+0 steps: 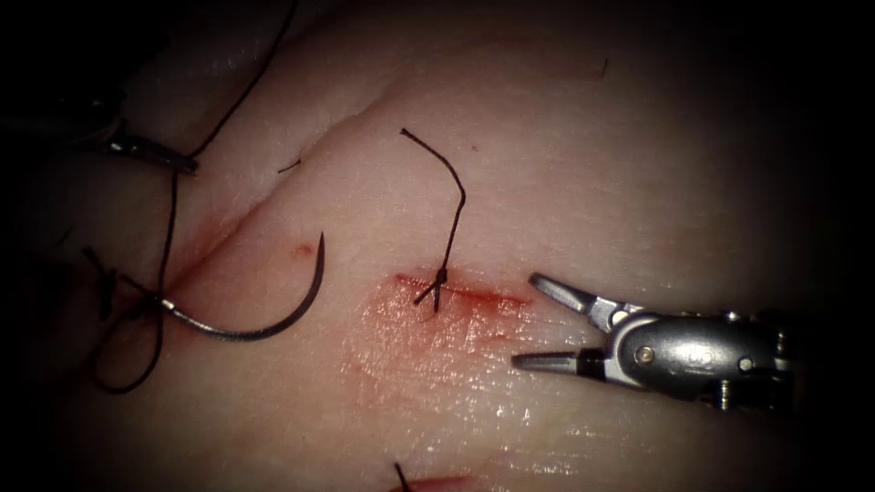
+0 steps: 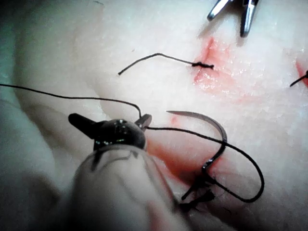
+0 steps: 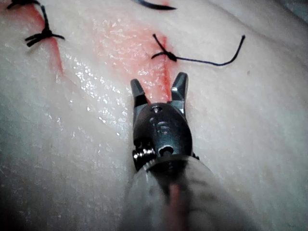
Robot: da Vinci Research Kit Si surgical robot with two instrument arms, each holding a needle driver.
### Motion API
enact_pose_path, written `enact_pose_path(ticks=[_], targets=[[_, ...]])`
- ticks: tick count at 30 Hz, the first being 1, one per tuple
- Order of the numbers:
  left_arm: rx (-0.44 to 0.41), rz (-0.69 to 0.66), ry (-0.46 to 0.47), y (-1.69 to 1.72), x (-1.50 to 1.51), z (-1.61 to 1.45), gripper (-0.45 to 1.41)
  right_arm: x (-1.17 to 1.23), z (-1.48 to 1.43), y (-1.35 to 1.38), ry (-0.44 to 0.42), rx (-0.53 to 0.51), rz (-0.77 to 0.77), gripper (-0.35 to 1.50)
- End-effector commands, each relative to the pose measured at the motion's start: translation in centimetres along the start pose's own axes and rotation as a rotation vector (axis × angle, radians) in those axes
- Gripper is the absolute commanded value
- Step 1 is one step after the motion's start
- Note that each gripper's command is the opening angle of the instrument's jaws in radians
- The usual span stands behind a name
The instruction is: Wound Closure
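The curved needle [image 1: 264, 328] lies flat on the tissue [image 1: 583, 182], left of the tied stitch, with its point [image 1: 320, 239] free and no tool holding it; the left wrist view shows the needle [image 2: 219, 132] the same way. My left tool [image 1: 187, 166] sits at the upper left, jaws open at the thread [image 1: 170, 228], which bends at its tip [image 2: 143, 120] and runs down to the needle's tail. My right tool [image 1: 530, 322] stands open and holds nothing, just right of the knot [image 1: 439, 278] on the red cut [image 1: 483, 296]. Its spread jaws [image 3: 159, 81] point at that knot [image 3: 169, 56].
A long cut tail [image 1: 451, 173] rises from the knot. Slack thread loops [image 1: 118, 378] lie at the lower left near dark knots [image 1: 105, 282]. Another stitch [image 1: 401, 476] sits at the bottom edge, also seen as a stitch [image 3: 43, 34]. Red fluid [image 1: 410, 337] wets the tissue.
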Motion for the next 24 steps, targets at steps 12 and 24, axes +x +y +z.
enact_pose_path(ticks=[12, 24], targets=[[-0.198, -0.5, 0.639, -0.04, 0.78, 0.15, 1.08, 0.0, 0.07, 0.02, 0.003, -0.003, 0.018, 1.15], [-0.093, -0.201, 0.406, 0.35, 1.06, 0.35, 0.81, 0.0, 0.03, 0.05, 0.004, -0.001, 0.027, 1.11]])
